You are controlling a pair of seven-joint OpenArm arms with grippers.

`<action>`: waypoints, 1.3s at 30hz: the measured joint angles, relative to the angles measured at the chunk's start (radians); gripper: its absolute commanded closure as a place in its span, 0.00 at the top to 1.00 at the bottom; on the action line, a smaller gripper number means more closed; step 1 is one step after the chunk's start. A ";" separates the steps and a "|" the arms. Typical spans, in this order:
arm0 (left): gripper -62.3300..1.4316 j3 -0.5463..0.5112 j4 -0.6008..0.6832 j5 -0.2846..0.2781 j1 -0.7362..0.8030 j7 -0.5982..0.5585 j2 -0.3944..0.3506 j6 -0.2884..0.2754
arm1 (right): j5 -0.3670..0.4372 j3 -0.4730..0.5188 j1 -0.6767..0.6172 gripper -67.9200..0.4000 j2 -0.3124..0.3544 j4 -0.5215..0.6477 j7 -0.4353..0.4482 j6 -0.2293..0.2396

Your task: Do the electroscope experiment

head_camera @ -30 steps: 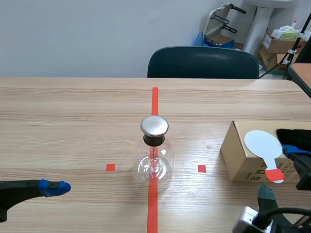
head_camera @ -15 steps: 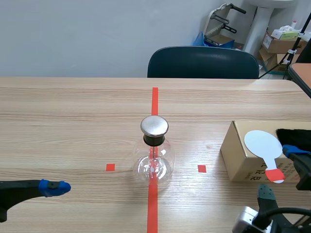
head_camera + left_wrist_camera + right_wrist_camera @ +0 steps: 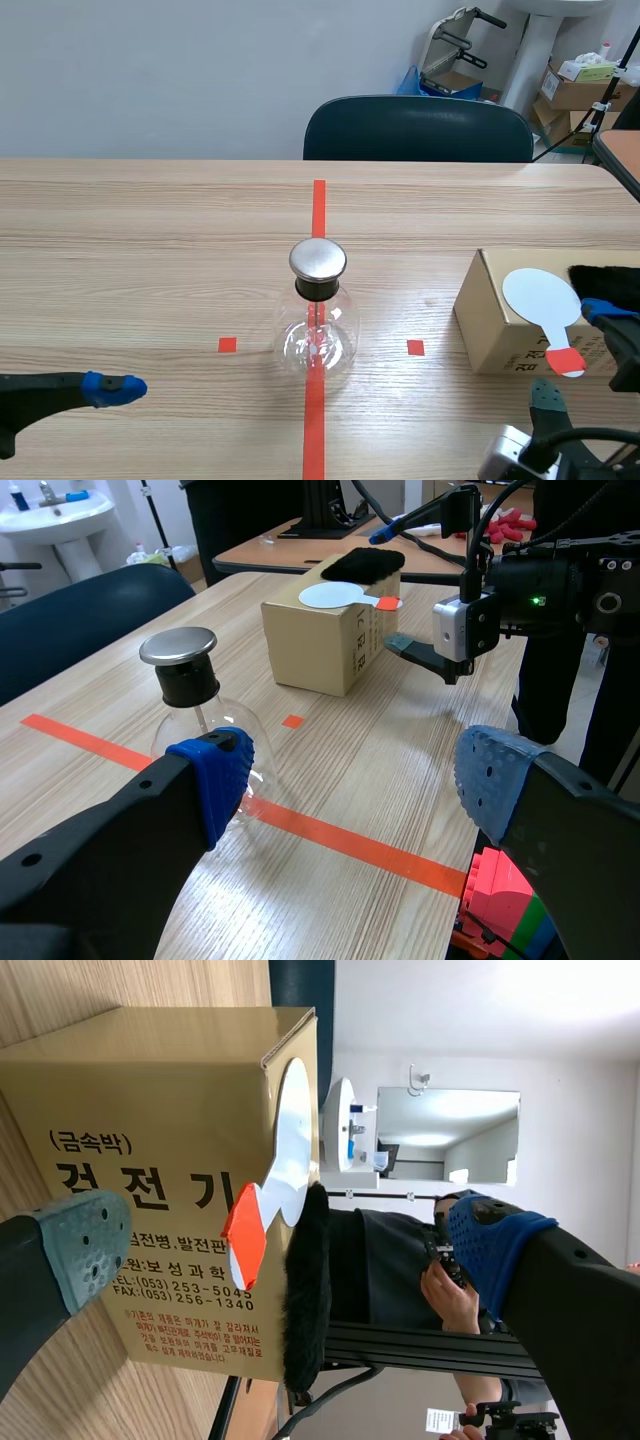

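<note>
While both arms are hovering above the table (image 3: 150, 230), the left fingers (image 3: 215, 775) are standing partly apart and gripping nothing. The right fingers (image 3: 80, 1245) are spread fully wide, also empty. Just ahead of the left fingers, the glass electroscope flask (image 3: 222, 728) is standing upright on the red tape line. A black stopper (image 3: 188, 685) under a round metal cap (image 3: 178, 646) is closing it, and a thin rod (image 3: 201, 718) is hanging down inside the glass, its lower end too blurred to tell.

Ahead of the right fingers a cardboard box (image 3: 150, 1160) is sitting, its side showing "(금속박)" above large letters "검전기". The smaller print is going unread. On its top a white paddle (image 3: 290, 1130) is lying, its orange-red handle sticking out past the edge, just beside a black fur pad (image 3: 308, 1290). Beyond the table a dark chair (image 3: 418, 128) is standing.
</note>
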 measured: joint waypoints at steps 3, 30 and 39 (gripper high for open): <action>0.73 0.000 0.000 0.000 0.000 0.000 0.000 0.000 | 0.000 0.000 0.000 1.00 0.000 0.000 0.000 0.000; 0.73 0.000 0.000 -0.004 0.000 0.001 0.000 0.000 | 0.000 0.000 0.000 1.00 0.000 0.000 0.000 0.000; 0.73 0.000 0.000 -0.014 0.000 0.001 0.000 0.000 | 0.000 0.000 0.000 1.00 0.000 0.000 0.000 0.000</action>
